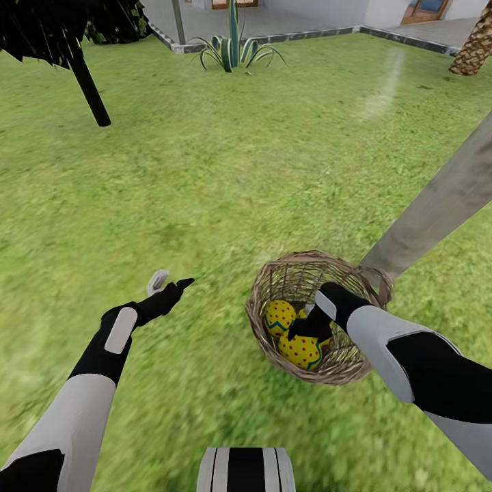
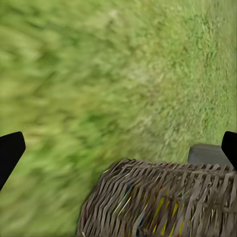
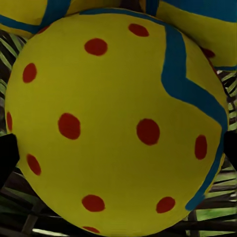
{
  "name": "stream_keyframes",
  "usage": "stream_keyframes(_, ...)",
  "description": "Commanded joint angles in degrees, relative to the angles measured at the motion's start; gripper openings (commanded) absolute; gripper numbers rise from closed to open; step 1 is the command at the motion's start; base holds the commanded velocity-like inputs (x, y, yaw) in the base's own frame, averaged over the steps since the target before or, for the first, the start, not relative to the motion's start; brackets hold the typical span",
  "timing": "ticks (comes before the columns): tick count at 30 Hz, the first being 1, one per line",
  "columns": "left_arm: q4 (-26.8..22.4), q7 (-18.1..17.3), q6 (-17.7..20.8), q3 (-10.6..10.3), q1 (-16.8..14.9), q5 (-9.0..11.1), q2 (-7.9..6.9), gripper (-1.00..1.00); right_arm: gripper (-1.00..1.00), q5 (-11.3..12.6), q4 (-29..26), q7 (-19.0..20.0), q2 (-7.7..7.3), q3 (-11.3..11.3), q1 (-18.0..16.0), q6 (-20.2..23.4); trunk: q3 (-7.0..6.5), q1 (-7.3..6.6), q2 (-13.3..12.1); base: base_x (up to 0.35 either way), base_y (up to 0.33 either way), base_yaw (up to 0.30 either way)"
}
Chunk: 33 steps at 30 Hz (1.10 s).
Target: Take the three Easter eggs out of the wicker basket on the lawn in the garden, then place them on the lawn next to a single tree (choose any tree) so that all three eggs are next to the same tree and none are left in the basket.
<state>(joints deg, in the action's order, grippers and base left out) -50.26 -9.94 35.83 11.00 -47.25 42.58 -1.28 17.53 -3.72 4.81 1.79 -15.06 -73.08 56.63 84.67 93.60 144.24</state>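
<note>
Wicker basket tilted on the lawn, touching the foot of the pale grey-tan tree trunk. Inside the basket: Easter eggs, yellow with red dots and a blue zigzag band. Nearest egg low in the basket, second egg just beside it toward the rim, a sliver of a third behind the right gripper. Right arm reaching over the basket rim, jaws down among the eggs, spread on either side of the nearest egg; dark fingertips at both flanks of it in the right wrist view, contact not clear, so cannot tell whether clenched. Parts of two more eggs pressed against it.

Left gripper well apart from the basket, above bare grass, jaws released and spread wide. Basket's woven wall seen from the left wrist, yellow glinting through the weave, trunk base just behind.

Far from the basket: black-leaved tree with thin dark trunk, spiky agave, scaly palm trunk, grey paving edge.
</note>
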Motion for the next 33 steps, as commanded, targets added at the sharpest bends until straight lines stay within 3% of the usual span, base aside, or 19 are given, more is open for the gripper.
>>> stream_keyframes(1, 0.0, -0.2, 0.4, 0.2, 0.0, 0.1, 0.04, 1.0, 1.0, -0.1, -0.1, 0.5, -0.1, -0.7, 1.2, 0.1, 0.05, 0.01, 0.0, 0.0, 0.0, 0.0)
stream_keyframes(2, 0.0, -0.2, 0.4, 0.2, 0.0, 0.1, 0.0, 1.0, -1.0, -0.2, -0.2, 0.5, -0.21, -0.7, 1.7, 0.0, 0.05, 0.01, 0.0, 0.0, 0.0, 0.0)
stream_keyframes(22, 0.0, -0.3, 0.4, 0.2, 0.0, 0.1, -0.03, 1.0, -1.0, -0.2, -0.2, 0.6, -0.28, -0.7, 1.9, 0.0, 0.27, 0.04, 0.0, 0.0, 0.0, 0.0)
stream_keyframes(33, 0.0, -0.2, 0.4, 0.2, 0.1, 0.1, -0.01, 1.0, -1.0, -0.1, -0.2, 0.6, -0.07, -0.7, 1.9, 0.0, -2.17, -0.25, -0.1, 0.0, 0.0, 0.0)
